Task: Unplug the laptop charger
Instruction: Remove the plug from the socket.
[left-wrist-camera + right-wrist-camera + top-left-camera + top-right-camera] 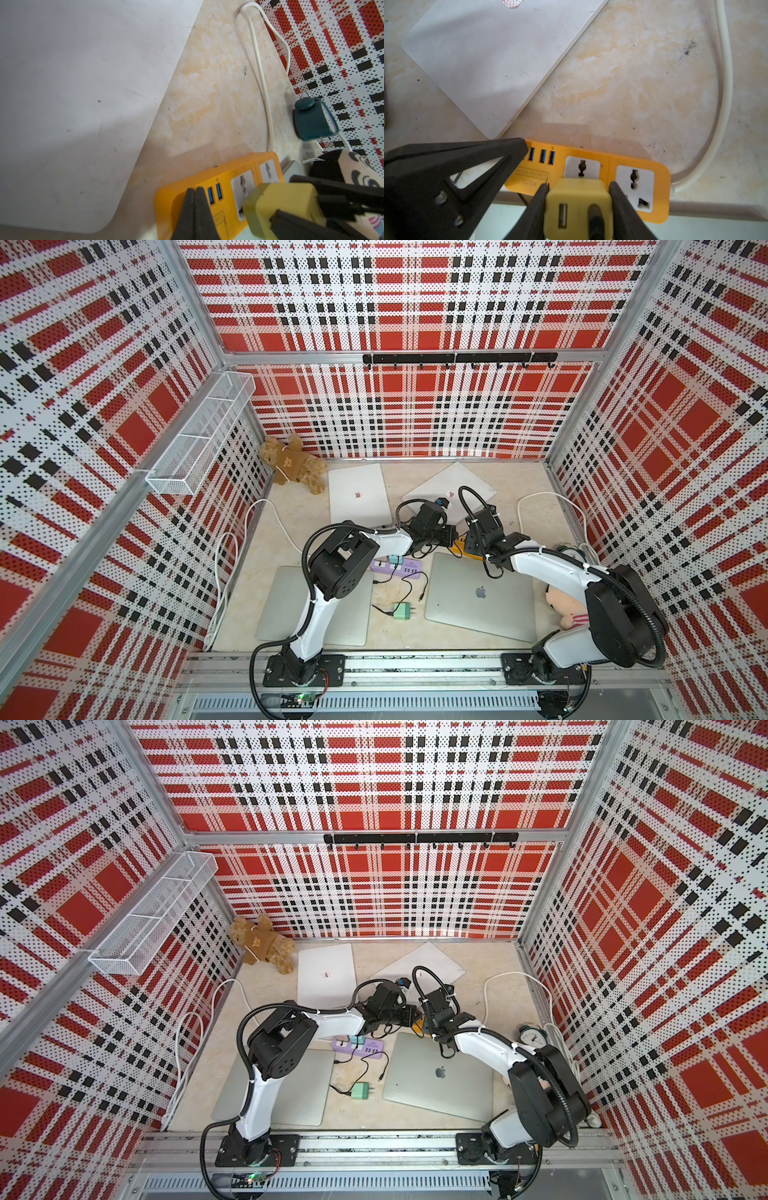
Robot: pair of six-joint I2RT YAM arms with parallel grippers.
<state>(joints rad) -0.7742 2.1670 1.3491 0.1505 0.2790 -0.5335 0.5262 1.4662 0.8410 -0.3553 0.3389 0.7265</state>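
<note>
My right gripper [579,187] is clamped on the yellow charger [577,207], one finger on each side. The charger sits against the socket next to the USB ports on the orange power strip [614,162]; can't tell if the prongs are in. My left gripper [195,192] is pinched together, tips at the strip's end by the USB ports. White laptop [483,62] lies just beyond the strip
</note>
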